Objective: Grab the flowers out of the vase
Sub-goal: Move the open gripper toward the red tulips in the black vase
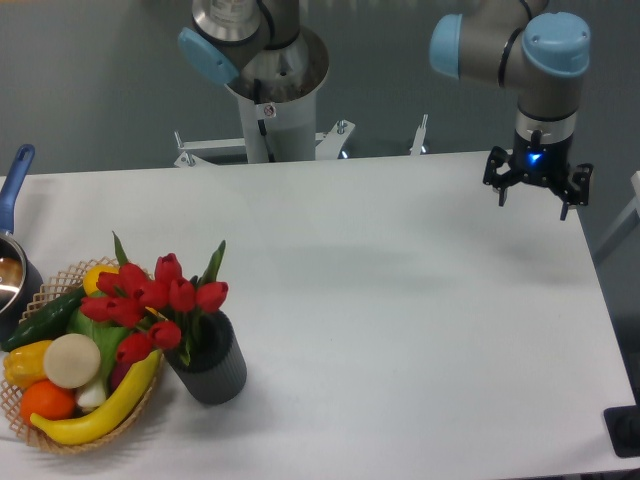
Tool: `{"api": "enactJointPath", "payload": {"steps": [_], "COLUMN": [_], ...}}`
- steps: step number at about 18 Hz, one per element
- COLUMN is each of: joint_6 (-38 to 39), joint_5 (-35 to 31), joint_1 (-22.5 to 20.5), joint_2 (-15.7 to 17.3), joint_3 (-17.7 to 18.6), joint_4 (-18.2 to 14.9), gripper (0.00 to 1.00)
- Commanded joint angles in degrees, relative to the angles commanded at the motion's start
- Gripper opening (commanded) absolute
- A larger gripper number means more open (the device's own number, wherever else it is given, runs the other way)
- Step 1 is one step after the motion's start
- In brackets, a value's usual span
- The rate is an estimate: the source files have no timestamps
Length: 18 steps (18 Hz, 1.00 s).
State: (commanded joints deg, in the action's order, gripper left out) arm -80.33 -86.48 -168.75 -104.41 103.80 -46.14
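The flowers (pixel 155 300), a bunch of red tulips with closed buds and a few pointed green leaves, stand in the vase (pixel 212 367), a short dark grey ribbed cylinder at the near left of the white counter (pixel 400 320). The bunch leans to the left, so that several buds hang over the wicker basket (pixel 60 440) just beside the vase. The basket holds a yellow banana along its near edge, an orange, a yellow pepper, a pale round onion, a dark green cucumber and a lemon at the far side. At the far left edge a pot with a blue handle (pixel 15 180) is partly cut off by the frame.

The end effector (pixel 537 195) hangs above the far right part of the counter, well apart from the vase and flowers. Its two fingers point downward and are spread wide, with nothing between them. A blue light glows on the wrist just above the fingers. The arm's base stands beyond the far edge of the counter.
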Motion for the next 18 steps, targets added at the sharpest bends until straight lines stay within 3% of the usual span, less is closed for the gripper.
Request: {"api": "enactJointPath", "payload": {"steps": [7, 11, 18], "joint_6": [0.3, 5.3, 5.7], "joint_5": [2.0, 8.9, 21.1], "joint_1": [0.9, 0.5, 0.6], "joint_2": [0.9, 2.6, 3.9], "joint_3": [0.4, 2.1, 4.0], "joint_4": [-0.1, 1.6, 3.3], "gripper": [1.00, 1.00, 1.00]}}
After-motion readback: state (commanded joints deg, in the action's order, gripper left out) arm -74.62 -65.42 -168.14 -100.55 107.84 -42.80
